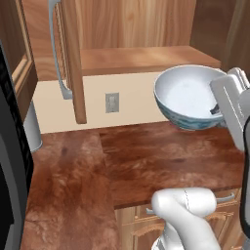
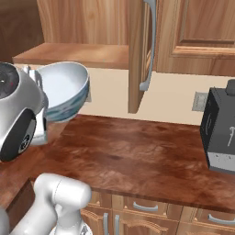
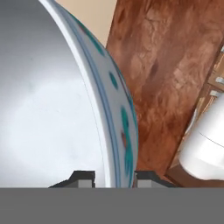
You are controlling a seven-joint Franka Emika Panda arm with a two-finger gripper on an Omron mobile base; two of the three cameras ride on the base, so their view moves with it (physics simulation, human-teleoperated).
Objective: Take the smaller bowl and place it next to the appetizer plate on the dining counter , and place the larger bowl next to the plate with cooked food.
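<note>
The end effector (image 3: pixel 114 177) is clamped narrow on the rim of the larger bowl (image 1: pixel 188 97); in the hand view its two dark fingertips (image 3: pixel 83 178) stand at the bottom centre, one on the pale inside of the wall and one on the blue-patterned outside, with the rim between them. In the left base view the larger bowl hangs at the right of the frame, tilted so that its pale interior faces the camera, lifted clear of the reddish-brown desk (image 1: pixel 146 161) below it; in the right base view it sits at the upper left, just beside the arm's grey wrist, with its patterned outside turned down toward the desk. An open wooden cabinet door (image 1: pixel 73 63) with a pale handle hangs in the upper left of the left base view; a wall outlet (image 1: pixel 112 102) lies on the cream wall just right of it. A dark boxy appliance (image 2: pixel 219 137) stands on the desk at the right edge of the right base view.
</note>
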